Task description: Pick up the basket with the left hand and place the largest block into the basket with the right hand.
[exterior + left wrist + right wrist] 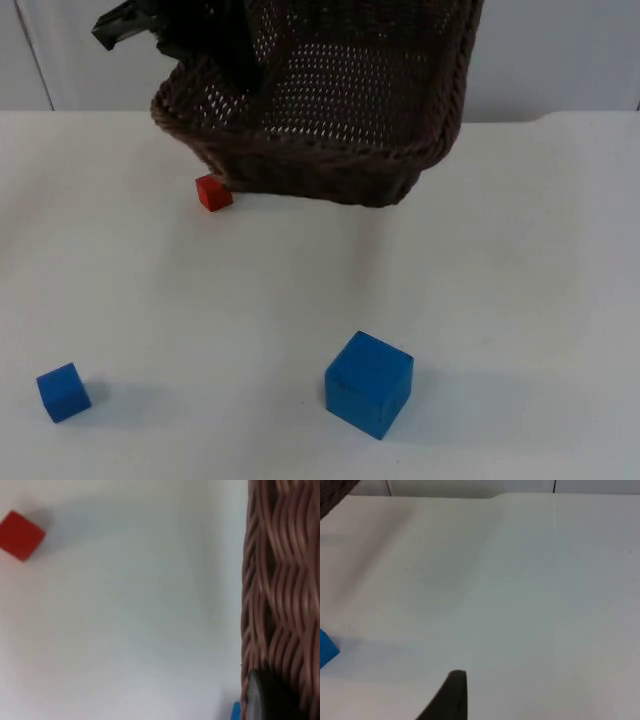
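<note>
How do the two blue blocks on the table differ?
The large blue block is far bigger than the small blue block. The large one sits near the table's middle front, in front of the lifted basket; the small one lies far to the left. Both are blue cubes resting untouched on the white table.

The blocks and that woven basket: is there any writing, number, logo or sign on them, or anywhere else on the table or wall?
None: no text, number, label or sign can be read anywhere.
basket: plain brown weave, held up by the left gripper.
large blue block, small blue block, red block: plain faces.
table and wall: unmarked.
</note>
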